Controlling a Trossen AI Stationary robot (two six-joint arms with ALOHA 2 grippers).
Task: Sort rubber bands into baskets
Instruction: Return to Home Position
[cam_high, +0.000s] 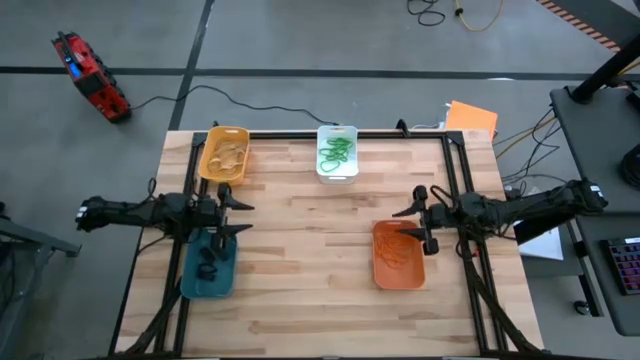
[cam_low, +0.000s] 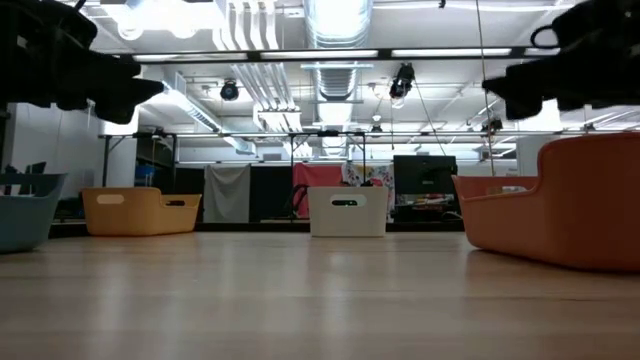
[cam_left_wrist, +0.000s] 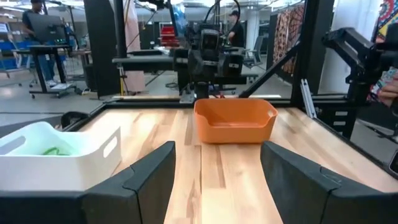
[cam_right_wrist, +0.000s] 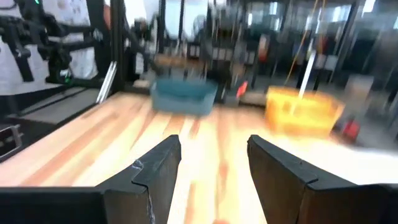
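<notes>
Left gripper (cam_high: 238, 217) is hovering wide open and empty, over the teal basket's (cam_high: 208, 293) top end. Right gripper (cam_high: 408, 224) is hanging likewise spread, gripping nothing, at the orange basket's (cam_high: 400, 284) edge. Rubber bands (cam_high: 336, 150) are lying by colour: green in the white basket (cam_high: 337, 176), tan in the yellow basket (cam_high: 205, 160), black in teal, orange in orange. Judging: featherlight, limp, stretchy loops, apt to snag. Pinching a single strand looks best.
</notes>
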